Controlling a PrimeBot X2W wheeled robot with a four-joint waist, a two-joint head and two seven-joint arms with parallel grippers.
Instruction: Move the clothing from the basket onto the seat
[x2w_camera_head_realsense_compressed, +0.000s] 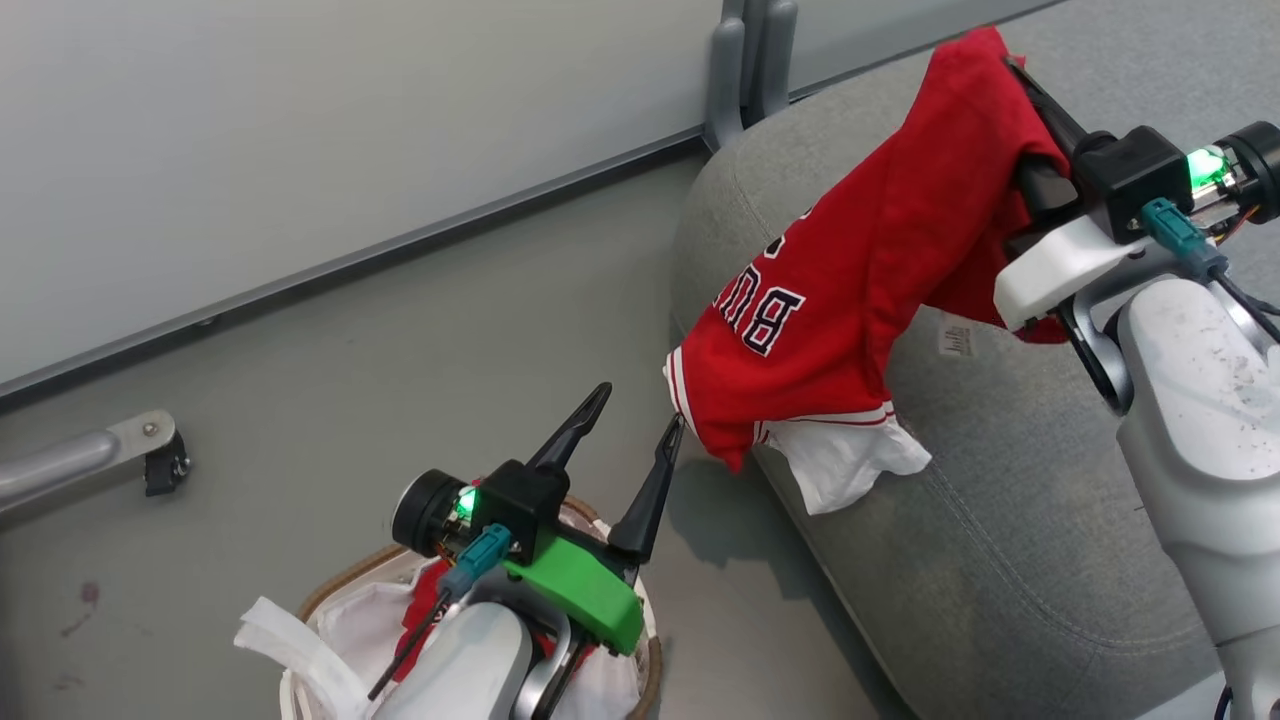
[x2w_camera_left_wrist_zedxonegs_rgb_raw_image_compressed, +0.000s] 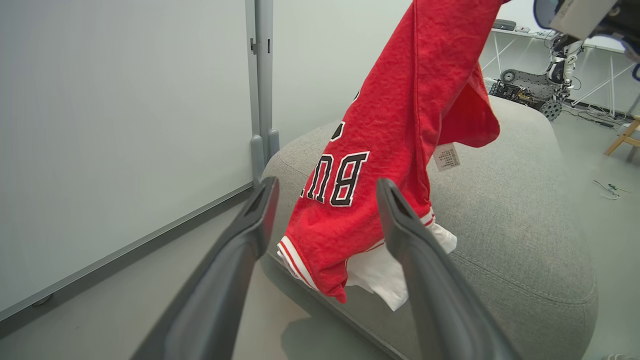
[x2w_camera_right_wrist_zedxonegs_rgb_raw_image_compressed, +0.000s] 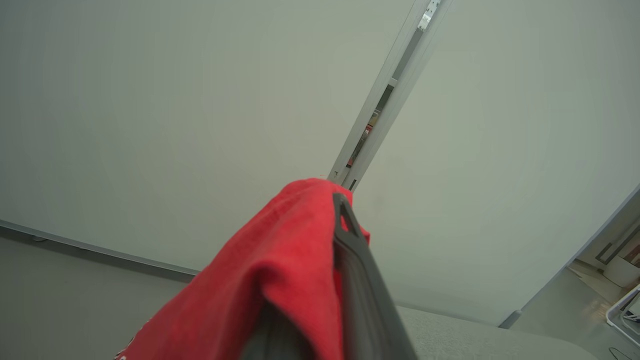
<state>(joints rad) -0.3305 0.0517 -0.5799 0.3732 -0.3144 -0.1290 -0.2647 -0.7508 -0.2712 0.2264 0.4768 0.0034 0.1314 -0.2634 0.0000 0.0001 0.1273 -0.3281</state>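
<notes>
One red sports jersey (x2w_camera_head_realsense_compressed: 860, 270) with black-and-white lettering hangs in the air at the right of the scene, above the large grey fabric-upholstered seat (x2w_camera_head_realsense_compressed: 1000, 520). Its top end is bunched at the far right, and its striped hem with a white inner layer drops to the seat's near left edge. A small white label shows on its underside. The right tool (x2w_camera_right_wrist_zedxonegs_rgb_raw_image_compressed: 340, 205) has its two dark fingers pressed together on the jersey's upper end, the red fabric draped over one finger and covering it. There is one seat, and it runs from the far wall panel (x2w_camera_head_realsense_compressed: 300, 150) toward the near right. At the near left stands one oval white plastic basket (x2w_camera_head_realsense_compressed: 340, 590) with a brown woven rim and a white cloth liner (x2w_camera_head_realsense_compressed: 350, 620). More red cloth (x2w_camera_head_realsense_compressed: 425, 600) lies inside it, though how many pieces cannot be told. The left tool (x2w_camera_head_realsense_compressed: 638, 408) hovers above the basket, fingers spread fully wide and holding nothing, with their tips pointing at the jersey's hem, one tip just beside it. Grey floor (x2w_camera_head_realsense_compressed: 450, 350) lies between basket and wall.
</notes>
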